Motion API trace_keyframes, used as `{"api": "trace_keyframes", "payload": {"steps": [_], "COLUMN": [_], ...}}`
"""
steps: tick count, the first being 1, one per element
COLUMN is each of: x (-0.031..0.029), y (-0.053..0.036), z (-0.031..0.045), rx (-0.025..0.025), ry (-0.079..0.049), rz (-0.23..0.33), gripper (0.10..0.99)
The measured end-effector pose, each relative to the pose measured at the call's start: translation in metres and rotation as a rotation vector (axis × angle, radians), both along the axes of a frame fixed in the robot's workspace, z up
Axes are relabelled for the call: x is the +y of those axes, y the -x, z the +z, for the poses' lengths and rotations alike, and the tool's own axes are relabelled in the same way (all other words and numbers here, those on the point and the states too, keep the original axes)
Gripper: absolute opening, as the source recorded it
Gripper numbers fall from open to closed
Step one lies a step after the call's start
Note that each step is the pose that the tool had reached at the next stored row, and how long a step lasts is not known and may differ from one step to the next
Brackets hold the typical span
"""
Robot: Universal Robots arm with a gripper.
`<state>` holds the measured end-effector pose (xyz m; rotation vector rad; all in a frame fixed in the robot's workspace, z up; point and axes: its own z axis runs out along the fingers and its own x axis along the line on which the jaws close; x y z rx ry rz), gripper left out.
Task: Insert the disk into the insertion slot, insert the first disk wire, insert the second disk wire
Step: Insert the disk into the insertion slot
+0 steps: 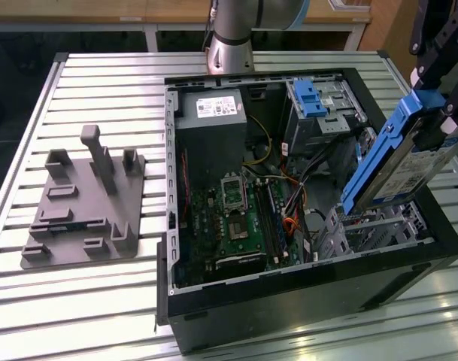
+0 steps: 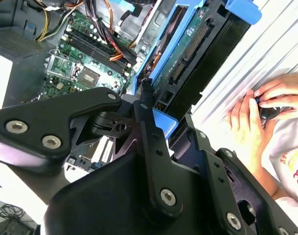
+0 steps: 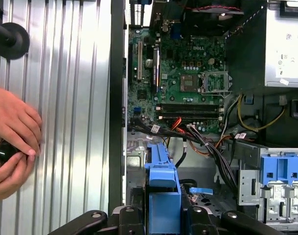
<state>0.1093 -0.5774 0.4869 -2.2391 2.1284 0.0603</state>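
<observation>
Fingers (image 3: 131, 221) clamped tight on disk (image 1: 407, 162): silver drive, white label, blue bracket, tilted steeply above grey perforated slot (image 1: 394, 226).

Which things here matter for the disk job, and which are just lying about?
Job: disk, tilted, held in the claw; perforated insertion slot.
Lying about: grey fixture plate; power supply; cage with blue tab; person's hands.
</observation>
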Motion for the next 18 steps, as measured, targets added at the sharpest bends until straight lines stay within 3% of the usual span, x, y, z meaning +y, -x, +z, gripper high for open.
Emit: {"api": "trace_keyframes", "payload": {"steps": [10, 14, 18], "x": [0.0079, 0.0166, 0.0183], "y": [-0.0182, -0.0183, -0.0183], "z": [-0.0046, -0.0072, -0.0105], "rx": [0.0168, 0.0171, 0.0171], "ry": [0.008, 0.013, 0.013], "rz": [0.0, 0.0, 0.0], "gripper": [0.365, 0.365, 0.365]}}
